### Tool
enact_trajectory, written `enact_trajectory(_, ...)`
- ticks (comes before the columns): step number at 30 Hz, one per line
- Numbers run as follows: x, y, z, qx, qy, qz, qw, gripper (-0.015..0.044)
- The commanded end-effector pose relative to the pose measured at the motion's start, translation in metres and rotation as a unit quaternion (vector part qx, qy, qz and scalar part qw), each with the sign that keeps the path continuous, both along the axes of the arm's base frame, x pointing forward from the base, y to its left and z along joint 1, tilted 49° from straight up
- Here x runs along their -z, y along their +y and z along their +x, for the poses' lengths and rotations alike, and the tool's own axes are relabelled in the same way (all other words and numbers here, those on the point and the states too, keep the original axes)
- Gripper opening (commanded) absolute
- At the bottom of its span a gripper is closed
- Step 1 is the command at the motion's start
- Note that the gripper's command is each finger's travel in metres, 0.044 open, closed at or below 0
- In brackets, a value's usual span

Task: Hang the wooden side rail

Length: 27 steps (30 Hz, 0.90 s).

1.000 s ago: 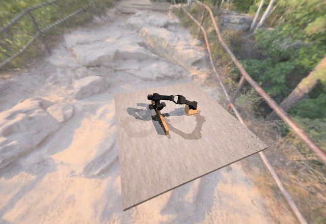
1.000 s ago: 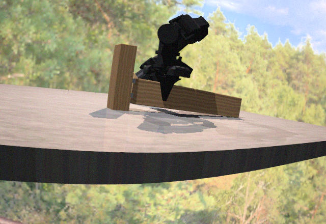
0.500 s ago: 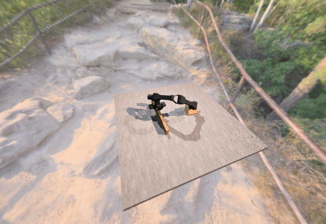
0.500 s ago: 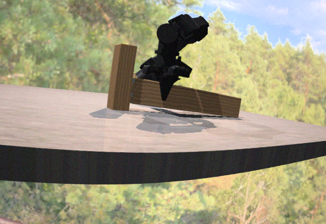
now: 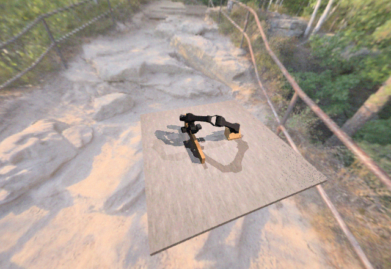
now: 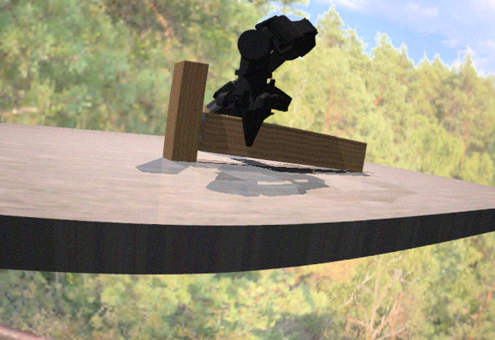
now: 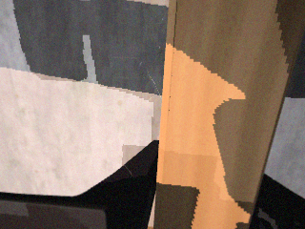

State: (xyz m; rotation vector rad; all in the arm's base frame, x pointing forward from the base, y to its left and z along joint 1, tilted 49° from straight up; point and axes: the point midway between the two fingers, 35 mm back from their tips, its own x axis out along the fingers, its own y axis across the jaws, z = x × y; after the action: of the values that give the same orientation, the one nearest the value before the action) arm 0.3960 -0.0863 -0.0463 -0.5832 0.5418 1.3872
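The wooden post (image 6: 186,113) stands upright in the exterior view; the arm mostly hides it in the top view. The wooden side rail (image 5: 198,148) (image 6: 309,148) (image 7: 191,134) slopes down from the post, its far end on the table (image 5: 220,190) (image 6: 100,192). Its near end is raised above the table and close beside the post. Small grey bits of the hooks (image 6: 203,116) show in the narrow gap. The slot and pins are hidden, so I cannot tell whether the hooks sit on them. My gripper (image 5: 190,129) (image 6: 250,138) (image 7: 186,150) is shut on the rail near its post end.
The arm's light orange base (image 5: 233,136) with small dark holes stands on the table. The arm (image 5: 201,118) reaches across above the table from that side. The table's front edge (image 6: 240,248) shows as a dark band in the exterior view.
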Motion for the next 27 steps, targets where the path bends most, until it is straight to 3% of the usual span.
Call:
enact_trajectory(1,0.0000,-0.0054,-0.0010,0.003,-0.001,-0.002,1.000,0.0000)
enact_trajectory(27,0.0019,-0.0073,-0.0009,0.003,-0.001,-0.002,1.000,0.0000)
